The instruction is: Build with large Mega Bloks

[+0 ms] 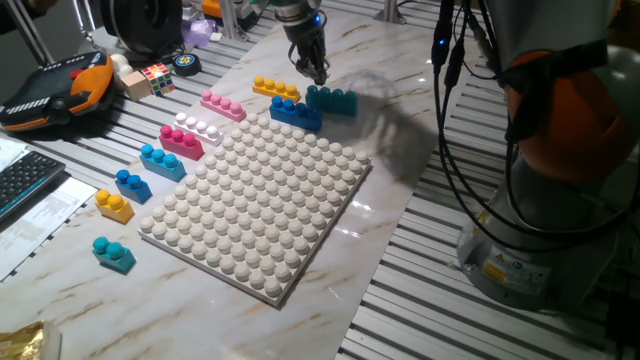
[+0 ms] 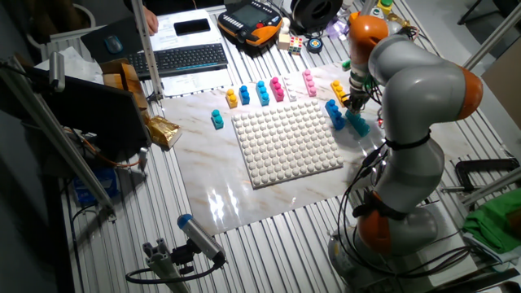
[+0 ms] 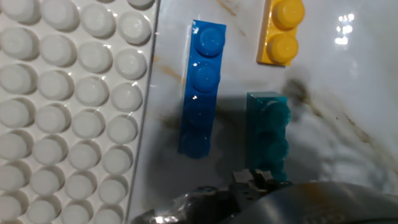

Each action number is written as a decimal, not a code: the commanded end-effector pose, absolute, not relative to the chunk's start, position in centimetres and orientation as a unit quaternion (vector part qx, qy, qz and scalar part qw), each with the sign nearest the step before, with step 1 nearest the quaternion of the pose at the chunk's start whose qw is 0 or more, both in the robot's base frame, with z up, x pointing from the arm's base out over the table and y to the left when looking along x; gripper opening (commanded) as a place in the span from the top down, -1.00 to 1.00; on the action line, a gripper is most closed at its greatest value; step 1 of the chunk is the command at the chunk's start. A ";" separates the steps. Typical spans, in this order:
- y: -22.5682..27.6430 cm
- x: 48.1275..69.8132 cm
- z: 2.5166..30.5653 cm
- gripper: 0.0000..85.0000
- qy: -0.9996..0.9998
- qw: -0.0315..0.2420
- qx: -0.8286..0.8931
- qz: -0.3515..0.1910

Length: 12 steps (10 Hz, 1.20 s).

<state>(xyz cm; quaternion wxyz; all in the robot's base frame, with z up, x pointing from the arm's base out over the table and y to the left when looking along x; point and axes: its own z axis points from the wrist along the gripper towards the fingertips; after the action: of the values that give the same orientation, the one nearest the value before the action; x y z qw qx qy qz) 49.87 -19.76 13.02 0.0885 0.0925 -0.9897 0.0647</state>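
Observation:
My gripper point(image 1: 318, 70) hangs well above the table behind the far edge of the white baseplate point(image 1: 260, 200). Its fingers look pressed together and hold nothing. Right under it lie a teal brick point(image 1: 332, 100) and a long blue brick point(image 1: 296, 113), side by side, with a yellow brick point(image 1: 275, 88) just beyond. In the hand view the blue brick point(image 3: 202, 87) lies along the baseplate edge point(image 3: 68, 93), the teal brick point(image 3: 267, 130) sits closest to my fingertips point(image 3: 252, 180), and the yellow brick point(image 3: 283, 31) is at the top.
Along the baseplate's left side lie pink point(image 1: 222, 105), white point(image 1: 198, 128), magenta point(image 1: 181, 142), light blue point(image 1: 162, 162), small blue point(image 1: 132, 185), small yellow point(image 1: 114, 205) and small teal point(image 1: 114, 254) bricks. A puzzle cube point(image 1: 157, 77), pendant and keyboard stand at the far left.

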 end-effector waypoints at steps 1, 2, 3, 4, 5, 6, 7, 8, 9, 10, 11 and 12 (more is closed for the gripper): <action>-19.8 49.9 13.0 0.98 -0.990 0.083 0.101 0.057; -19.8 49.9 13.0 0.98 -0.990 0.083 0.097 0.063; -19.8 49.9 13.0 0.98 -0.988 0.085 0.098 0.078; -20.2 49.8 12.8 0.95 -0.986 0.091 0.096 0.096; -20.9 49.6 12.3 0.57 -0.986 0.086 0.096 0.106; -21.7 49.5 11.7 0.25 -0.987 0.081 0.091 0.103; -22.6 49.3 11.0 0.07 -0.988 0.074 0.090 0.101; -23.5 49.1 10.0 -0.07 -0.989 0.065 0.092 0.091; -24.1 49.2 9.2 -0.14 -0.990 0.062 0.094 0.085; -24.5 49.4 8.4 -0.15 -0.990 0.059 0.098 0.080; -24.7 49.7 7.8 -0.16 -0.990 0.058 0.100 0.076; -24.5 50.1 7.6 -0.16 -0.991 0.056 0.100 0.073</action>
<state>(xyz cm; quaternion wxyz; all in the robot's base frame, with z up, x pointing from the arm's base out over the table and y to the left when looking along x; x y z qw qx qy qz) 50.07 -24.53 7.57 0.0564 0.0999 -0.9907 0.0733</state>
